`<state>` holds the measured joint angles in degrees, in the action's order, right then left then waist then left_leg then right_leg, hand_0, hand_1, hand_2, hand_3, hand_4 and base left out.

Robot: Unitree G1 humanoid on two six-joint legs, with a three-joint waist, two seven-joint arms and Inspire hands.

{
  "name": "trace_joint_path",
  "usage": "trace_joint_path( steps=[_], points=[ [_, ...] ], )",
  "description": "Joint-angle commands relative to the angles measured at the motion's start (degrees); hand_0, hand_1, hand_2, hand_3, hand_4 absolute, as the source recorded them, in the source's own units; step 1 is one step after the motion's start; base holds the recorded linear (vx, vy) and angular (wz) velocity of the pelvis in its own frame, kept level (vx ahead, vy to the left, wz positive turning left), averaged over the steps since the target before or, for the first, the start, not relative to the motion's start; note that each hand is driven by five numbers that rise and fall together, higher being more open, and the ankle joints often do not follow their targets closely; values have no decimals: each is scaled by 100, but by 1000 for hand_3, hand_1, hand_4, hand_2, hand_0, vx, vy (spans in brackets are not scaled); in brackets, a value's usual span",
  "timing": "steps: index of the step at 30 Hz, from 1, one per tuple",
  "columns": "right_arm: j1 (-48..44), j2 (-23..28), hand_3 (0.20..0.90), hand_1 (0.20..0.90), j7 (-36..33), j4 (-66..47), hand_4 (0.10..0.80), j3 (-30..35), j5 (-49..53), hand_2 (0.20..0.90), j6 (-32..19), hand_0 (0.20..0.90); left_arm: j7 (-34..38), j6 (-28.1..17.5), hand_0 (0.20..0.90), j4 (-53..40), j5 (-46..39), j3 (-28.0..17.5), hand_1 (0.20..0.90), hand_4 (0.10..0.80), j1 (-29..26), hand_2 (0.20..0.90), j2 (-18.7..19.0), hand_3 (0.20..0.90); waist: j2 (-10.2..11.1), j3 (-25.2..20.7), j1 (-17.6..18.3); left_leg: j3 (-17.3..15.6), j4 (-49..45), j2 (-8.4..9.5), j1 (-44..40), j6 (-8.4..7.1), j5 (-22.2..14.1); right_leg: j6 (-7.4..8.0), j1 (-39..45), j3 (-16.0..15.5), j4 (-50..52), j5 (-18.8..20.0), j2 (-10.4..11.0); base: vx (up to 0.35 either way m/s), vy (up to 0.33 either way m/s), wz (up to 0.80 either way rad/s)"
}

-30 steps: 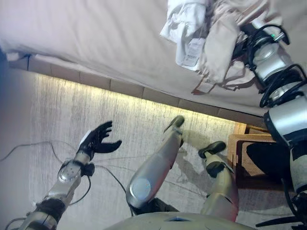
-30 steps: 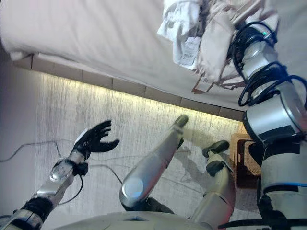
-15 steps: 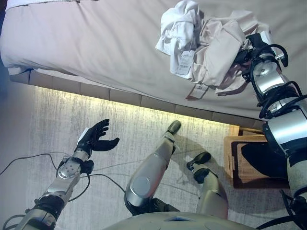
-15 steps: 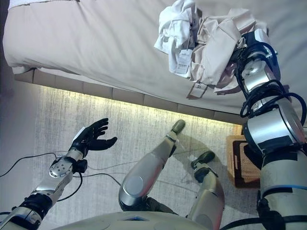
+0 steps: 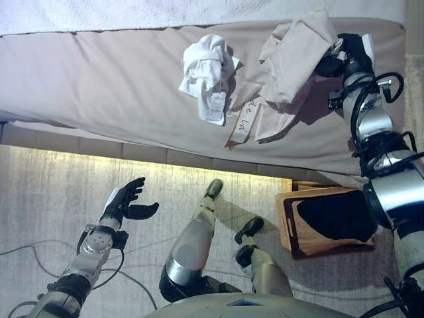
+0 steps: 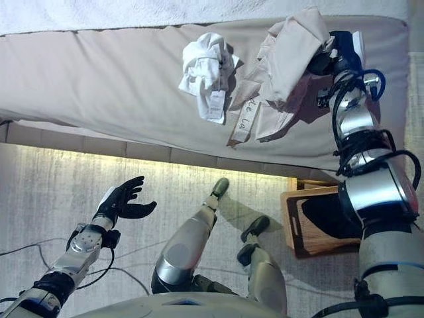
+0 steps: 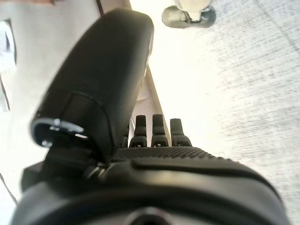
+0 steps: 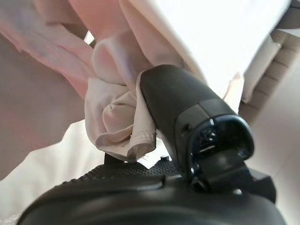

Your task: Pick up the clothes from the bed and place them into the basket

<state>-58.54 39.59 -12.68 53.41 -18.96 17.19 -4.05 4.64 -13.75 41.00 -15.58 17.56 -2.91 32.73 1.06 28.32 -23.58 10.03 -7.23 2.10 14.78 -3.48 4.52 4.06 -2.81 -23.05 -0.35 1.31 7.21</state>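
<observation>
A beige garment (image 5: 291, 56) hangs from my right hand over the bed (image 5: 99, 86) near its right end, with a labelled part trailing toward the bed's front edge. My right hand (image 5: 338, 59) is shut on its right side. In the right wrist view the thumb (image 8: 187, 108) pinches a fold of the beige cloth (image 8: 117, 117). A crumpled white garment (image 5: 207, 66) with a tag lies just left of it on the bed. The wooden basket (image 5: 291, 218) stands on the floor below the bed's right end. My left hand (image 5: 126, 202) is open and empty over the floor at the lower left.
The bed's lit front edge (image 5: 132, 156) runs across the view above a grey carpet (image 5: 79, 192). A white cover (image 5: 132, 10) lies along the bed's far side. The basket has a dark inside.
The camera has moved, so the bed and basket sit lower in the picture. The beige garment is bunched higher in my right hand and pulled a little apart from the white garment. The left hand keeps its pose.
</observation>
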Motion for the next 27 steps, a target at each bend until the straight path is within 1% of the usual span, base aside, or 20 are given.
trace_joint_path(
  steps=[1, 3, 4, 7, 9, 10, 11, 12, 14, 20, 24, 27],
  points=[
    [701, 139, 200, 300, -344, -939, 100, 301, 349, 300, -851, 300, 177, -256, 900, 412, 345, -54, 900, 800, 585, 900, -183, 900, 214, -1205, 266, -533, 723, -250, -112, 96, 113, 298, 249, 172, 286, 74, 140, 20, 67, -12],
    [1336, -40, 200, 300, -385, -1531, 100, 663, 342, 300, -936, 300, 259, -326, 900, 737, 510, -62, 900, 800, 616, 900, -464, 900, 240, -1459, 487, -589, 929, -268, -380, 97, 172, 322, 359, 243, 155, 178, 128, 35, 94, -6],
    [1434, -72, 200, 300, -401, -1621, 100, 710, 324, 300, -953, 300, 269, -330, 900, 779, 533, -65, 900, 800, 625, 900, -501, 900, 242, -1497, 518, -593, 961, -273, -419, 98, 177, 324, 371, 251, 142, 189, 124, 44, 85, -4],
    [2251, -421, 200, 300, -482, -2517, 100, 1080, 98, 300, -990, 300, 361, -423, 900, 1115, 712, -110, 900, 800, 680, 900, -817, 900, 241, -1747, 789, -664, 1164, -292, -710, 88, 175, 326, 520, 372, -38, 251, 79, 48, 81, -19],
    [2889, -644, 200, 300, -495, -3177, 100, 1307, -86, 300, -1047, 300, 412, -434, 900, 1285, 776, -187, 900, 800, 731, 900, -966, 900, 251, -1903, 987, -738, 1223, -293, -845, 98, 163, 343, 579, 456, -136, 339, 87, 63, 68, -22],
    [3369, -760, 200, 300, -458, -3601, 100, 1485, -182, 300, -1108, 300, 410, -391, 900, 1336, 853, -294, 900, 800, 796, 900, -1057, 900, 247, -2014, 1117, -812, 1223, -298, -927, 110, 132, 354, 605, 510, -197, 386, 101, 65, 69, -18],
    [3651, -808, 200, 300, -407, -3810, 100, 1610, -182, 300, -1188, 300, 405, -360, 900, 1370, 900, -344, 900, 800, 835, 900, -1104, 900, 235, -2087, 1190, -854, 1223, -308, -981, 114, 109, 353, 618, 547, -226, 398, 106, 69, 83, -22],
    [3988, -882, 200, 300, -306, -3999, 100, 1784, -275, 300, -1380, 300, 400, -355, 900, 1441, 899, -392, 900, 800, 880, 900, -1162, 900, 203, -2173, 1300, -910, 1223, -326, -1055, 113, 77, 359, 627, 598, -265, 424, 118, 61, 71, -26],
    [4385, -964, 200, 300, -261, -4296, 100, 2026, -324, 300, -1603, 300, 346, -317, 900, 1498, 929, -505, 900, 800, 961, 900, -1253, 900, 153, -2296, 1469, -1029, 1223, -359, -1182, 107, 19, 368, 656, 680, -366, 469, 138, 43, 52, -27],
    [4935, -1140, 200, 300, -319, -4935, 100, 2494, -289, 300, -1876, 300, 269, -229, 900, 1570, 1059, -501, 900, 800, 982, 900, -1395, 900, 55, -2454, 1764, -1186, 1223, -425, -1421, 85, -127, 377, 664, 821, -408, 452, 181, -11, 6, -24],
    [5265, -1148, 200, 300, -395, -5330, 100, 2728, -260, 300, -1922, 300, 149, -164, 900, 1556, 1136, -441, 900, 800, 930, 900, -1435, 900, 19, -2542, 2001, -1332, 1223, -484, -1599, 84, -204, 399, 699, 912, -398, 460, 213, -5, -26, -12],
    [5426, -1190, 200, 300, -497, -5359, 100, 2791, -312, 300, -1912, 300, 110, -118, 900, 1501, 1103, -402, 900, 800, 887, 900, -1455, 900, 0, -2581, 2095, -1398, 1223, -514, -1686, 72, -240, 410, 730, 948, -391, 444, 214, 8, -36, -13]
  ],
)
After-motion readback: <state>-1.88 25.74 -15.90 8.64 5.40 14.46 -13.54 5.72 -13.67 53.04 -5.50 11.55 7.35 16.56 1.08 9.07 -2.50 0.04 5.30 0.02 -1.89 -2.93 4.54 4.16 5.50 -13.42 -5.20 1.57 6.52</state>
